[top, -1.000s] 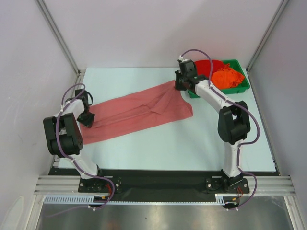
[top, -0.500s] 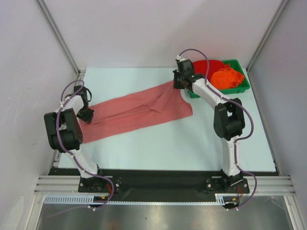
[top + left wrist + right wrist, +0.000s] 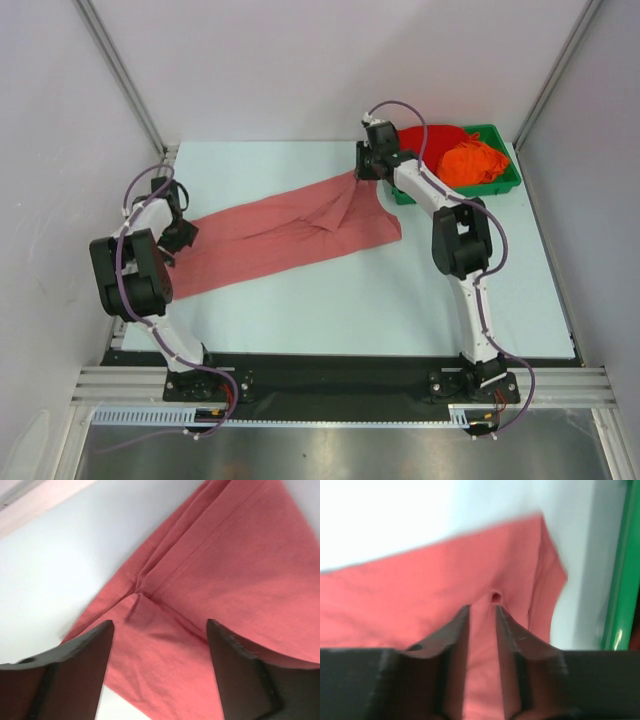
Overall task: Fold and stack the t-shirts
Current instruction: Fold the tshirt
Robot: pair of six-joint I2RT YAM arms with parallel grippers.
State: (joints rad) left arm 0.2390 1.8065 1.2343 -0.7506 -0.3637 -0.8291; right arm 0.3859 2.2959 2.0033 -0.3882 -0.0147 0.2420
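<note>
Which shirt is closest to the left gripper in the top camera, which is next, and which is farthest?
1. Pink shirt, lying right beside the left gripper.
2. Red shirt, far right, in the tray.
3. Orange shirt, farther right in the same tray.

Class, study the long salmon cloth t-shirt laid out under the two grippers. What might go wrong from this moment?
1. The right gripper has its jaws only narrowly apart with cloth between them; rising now might drag a corner of the salmon cloth t-shirt askew.
2. A loose flap lies doubled over near that end; folding could trap the crease.
3. The green plastic tray sits close beside the right gripper and might get nudged.
</note>
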